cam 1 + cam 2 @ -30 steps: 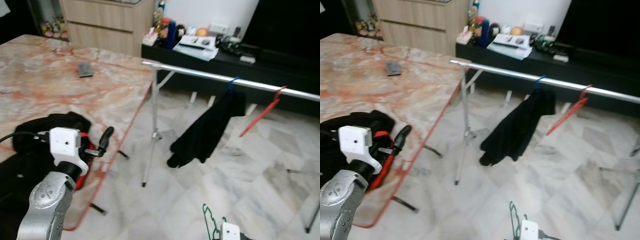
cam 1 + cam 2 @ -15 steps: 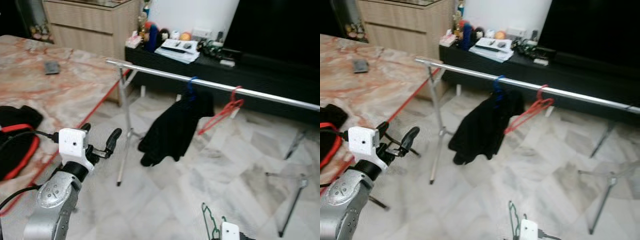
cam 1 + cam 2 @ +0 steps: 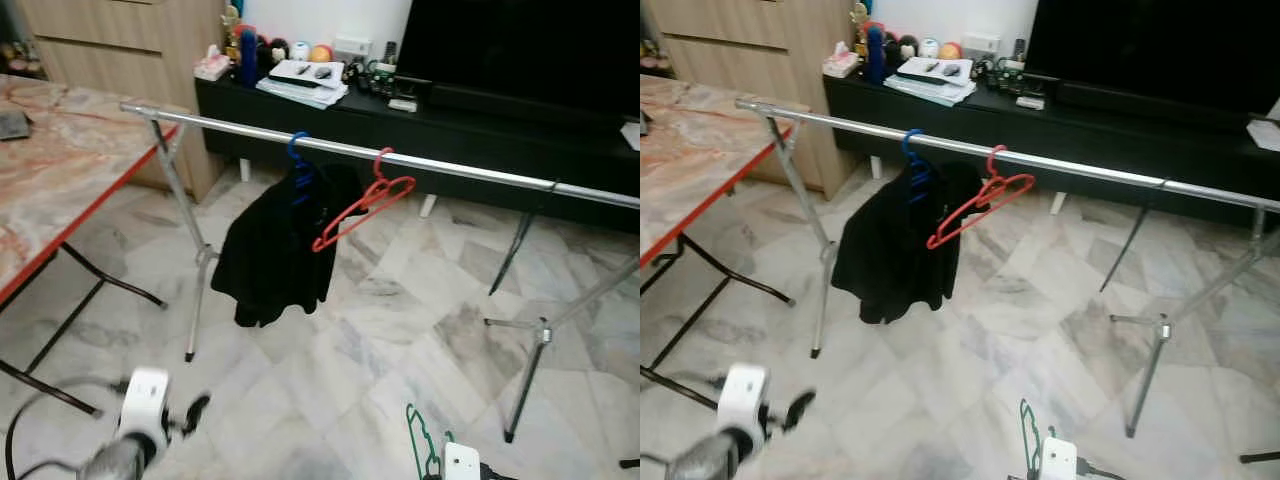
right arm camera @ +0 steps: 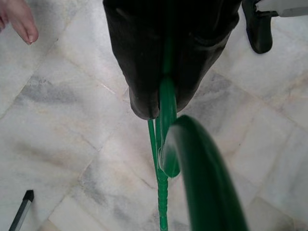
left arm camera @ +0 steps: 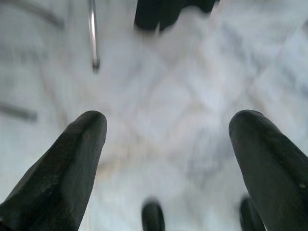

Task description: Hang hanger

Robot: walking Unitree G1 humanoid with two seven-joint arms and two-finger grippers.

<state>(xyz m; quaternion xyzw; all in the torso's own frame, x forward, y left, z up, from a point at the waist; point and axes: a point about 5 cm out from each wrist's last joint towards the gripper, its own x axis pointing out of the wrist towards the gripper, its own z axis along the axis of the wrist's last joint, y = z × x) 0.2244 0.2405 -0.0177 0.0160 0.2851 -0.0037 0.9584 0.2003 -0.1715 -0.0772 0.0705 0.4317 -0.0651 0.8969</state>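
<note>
With the right pincer (image 4: 161,103) clamped on the green hanger (image 3: 424,450), low before the rail (image 3: 460,172), raise its hook over bare rail beside the red hanger (image 3: 358,203); left pincer (image 5: 166,144) spread, empty.

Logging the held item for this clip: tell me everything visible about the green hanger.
The green hanger is thin and looks like glossy plastic. The right tool is shut on it, its black fingers pinching the stem, with a curved green part close to the wrist camera. In the head views its hook pokes up at the bottom edge, over the marble floor, well short of the metal rail.
</note>
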